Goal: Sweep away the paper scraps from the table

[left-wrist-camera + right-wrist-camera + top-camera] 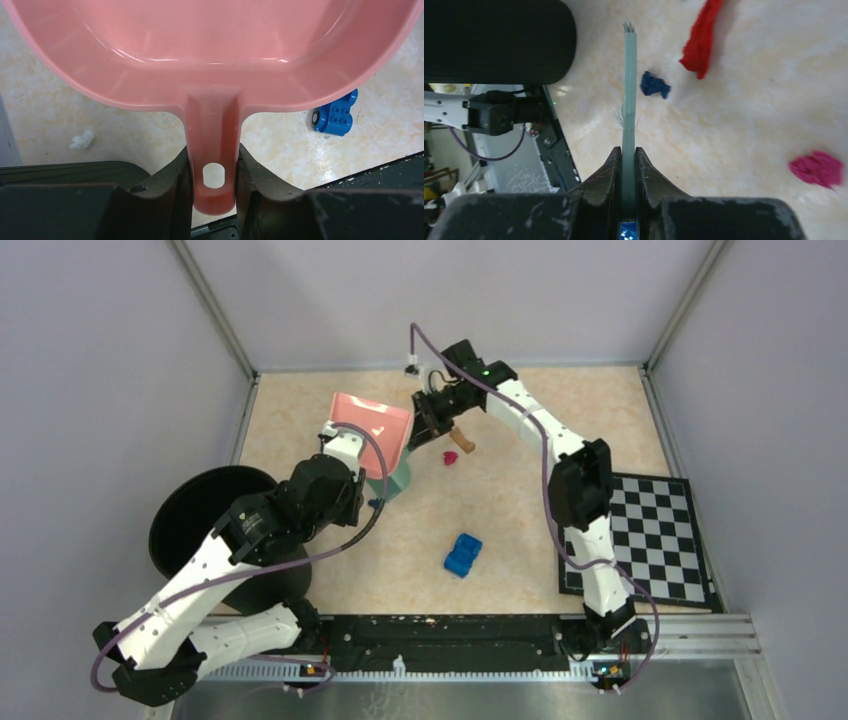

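**entry: sweeping station, one moment**

1. worktop (520,500): beige marbled surface, carrying everything listed below.
2. paper scraps (450,457): lying loose toward the far edge, about midway between the left and right edges.
   - the right wrist view is showing a red scrap (701,35), a dark blue scrap (655,85) and a magenta scrap (816,169). they are apart from one another, and none is touching the brush.
   - a white scrap (81,140) is lying by itself near a grey frame strip. which edge that is cannot be told.
3. right gripper (628,155): pressing together on a thin teal brush (629,90). the brush is showing edge-on, its long axis running straight out from the gripper.
4. left gripper (214,160): clamping the handle of the pink dustpan (210,55), with the pan reaching away from it. whether the pan lip is touching the worktop cannot be told.
5. bystanders, none taking part in the sweep:
   - blue toy (463,555), sitting toward the near edge.
   - chequered board (650,540), lying by the right edge toward the near right corner.
   - black bin (205,525), standing at the left edge.

**governing relation:**
- the three coloured scraps are all lying off one flat side of the brush.
- from above, the magenta one is sitting just on the near side of the right gripper and just right of the dustpan.
- the right arm is the nearer one.
- judged from this, the stroke is needing to travel broadside to the brush's long axis, pushing leftward toward the pan.
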Action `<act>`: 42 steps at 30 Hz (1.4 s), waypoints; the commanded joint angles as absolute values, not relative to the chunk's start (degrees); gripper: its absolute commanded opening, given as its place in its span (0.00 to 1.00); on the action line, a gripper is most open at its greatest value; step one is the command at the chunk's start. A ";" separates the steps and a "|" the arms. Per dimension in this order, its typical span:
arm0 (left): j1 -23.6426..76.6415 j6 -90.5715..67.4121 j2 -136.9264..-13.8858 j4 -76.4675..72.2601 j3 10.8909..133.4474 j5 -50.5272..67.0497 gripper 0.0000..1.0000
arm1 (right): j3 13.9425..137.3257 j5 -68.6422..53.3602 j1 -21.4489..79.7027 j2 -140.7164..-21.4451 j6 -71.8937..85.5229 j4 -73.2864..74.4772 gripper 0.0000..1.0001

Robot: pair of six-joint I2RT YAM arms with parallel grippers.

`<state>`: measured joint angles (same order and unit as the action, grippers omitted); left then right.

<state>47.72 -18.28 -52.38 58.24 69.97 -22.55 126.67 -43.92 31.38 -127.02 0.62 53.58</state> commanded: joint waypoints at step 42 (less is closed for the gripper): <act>47.82 -12.36 -70.05 62.18 70.25 -17.26 0.00 | 86.90 -23.67 17.16 -97.24 10.01 46.58 0.00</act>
